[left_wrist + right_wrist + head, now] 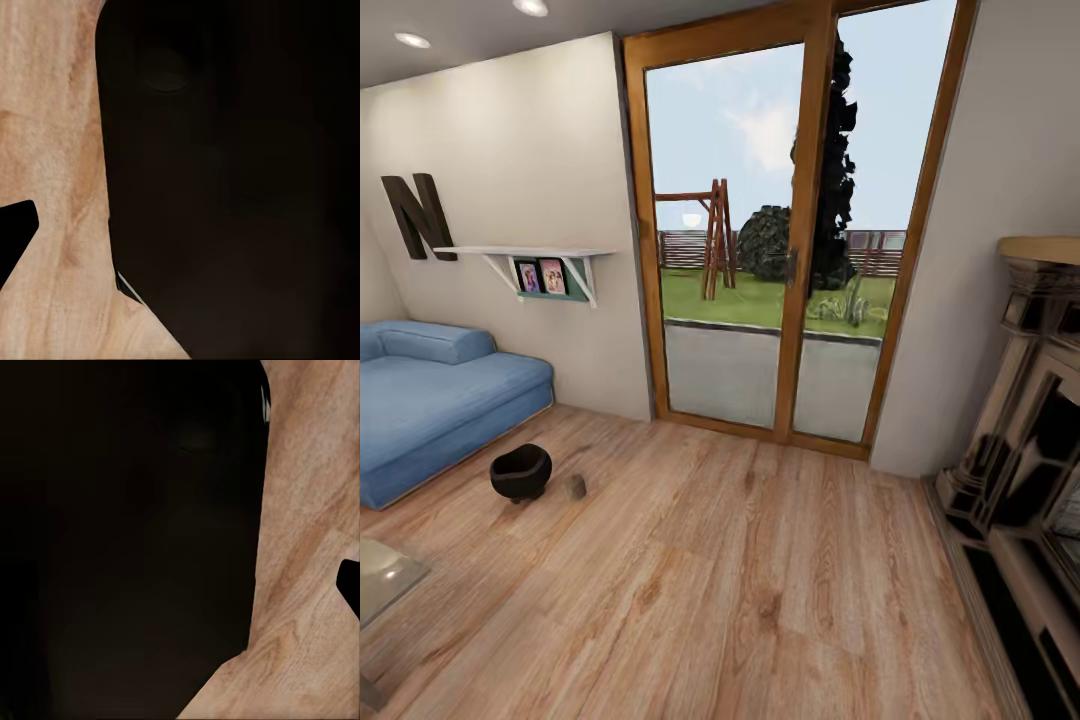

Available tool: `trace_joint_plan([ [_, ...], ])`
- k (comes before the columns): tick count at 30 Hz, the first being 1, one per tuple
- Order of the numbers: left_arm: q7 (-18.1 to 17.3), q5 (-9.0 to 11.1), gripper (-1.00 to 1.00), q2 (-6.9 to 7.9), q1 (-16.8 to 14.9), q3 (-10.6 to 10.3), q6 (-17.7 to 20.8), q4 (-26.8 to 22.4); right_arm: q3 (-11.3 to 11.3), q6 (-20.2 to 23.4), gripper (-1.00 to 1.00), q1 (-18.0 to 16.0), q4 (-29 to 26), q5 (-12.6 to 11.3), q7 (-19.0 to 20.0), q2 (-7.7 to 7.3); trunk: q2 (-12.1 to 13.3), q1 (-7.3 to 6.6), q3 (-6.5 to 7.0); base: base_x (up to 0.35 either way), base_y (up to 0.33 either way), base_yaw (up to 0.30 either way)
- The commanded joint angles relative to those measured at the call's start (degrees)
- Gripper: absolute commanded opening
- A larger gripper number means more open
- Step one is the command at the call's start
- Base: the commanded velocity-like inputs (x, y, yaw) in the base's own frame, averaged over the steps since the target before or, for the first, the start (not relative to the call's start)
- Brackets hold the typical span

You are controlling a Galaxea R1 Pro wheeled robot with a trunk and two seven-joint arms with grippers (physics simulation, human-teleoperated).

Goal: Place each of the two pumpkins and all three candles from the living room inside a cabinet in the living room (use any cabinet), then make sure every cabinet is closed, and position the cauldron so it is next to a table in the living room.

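Table (385, 585) corner nearest | cauldron (520, 472) beside candle (576, 487), near sofa (440, 400) | gripper states untellable

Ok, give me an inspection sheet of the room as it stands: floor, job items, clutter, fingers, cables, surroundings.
Surface: wood plank floor, no spills seen.
Job's things: cauldron upright on the floor near the sofa; one small grey candle just beside it, apart; corner of the glass table at the head view's lower left.
Clutter: nothing seen.
Grippers: wrist views show dark robot body and floor; whether the fingers are open cannot be told.
Cables: nothing seen.
Surroundings: blue sofa, wall shelf, glass patio door, fireplace.
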Motion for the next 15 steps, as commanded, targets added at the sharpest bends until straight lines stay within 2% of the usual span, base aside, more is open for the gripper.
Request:
trace_joint_plan([
  [1, -0.3, 0.3, 1.00, 0.17, 0.3, 0.3, -0.3, -0.3, 0.0, -0.3, 1.00, -0.3, 0.1, 0.1, -0.2, 0.00, 0.0, 0.00, -0.03, 0.000, 0.000, 0.000],
  [15, -0.3, 0.7, 1.00, -0.28, 0.3, 0.6, -1.8, -1.9, 0.1, -1.7, 1.00, -0.3, 0.1, 0.4, -0.3, 0.03, 0.0, 0.00, -0.03, 0.000, 0.000, 0.000],
])
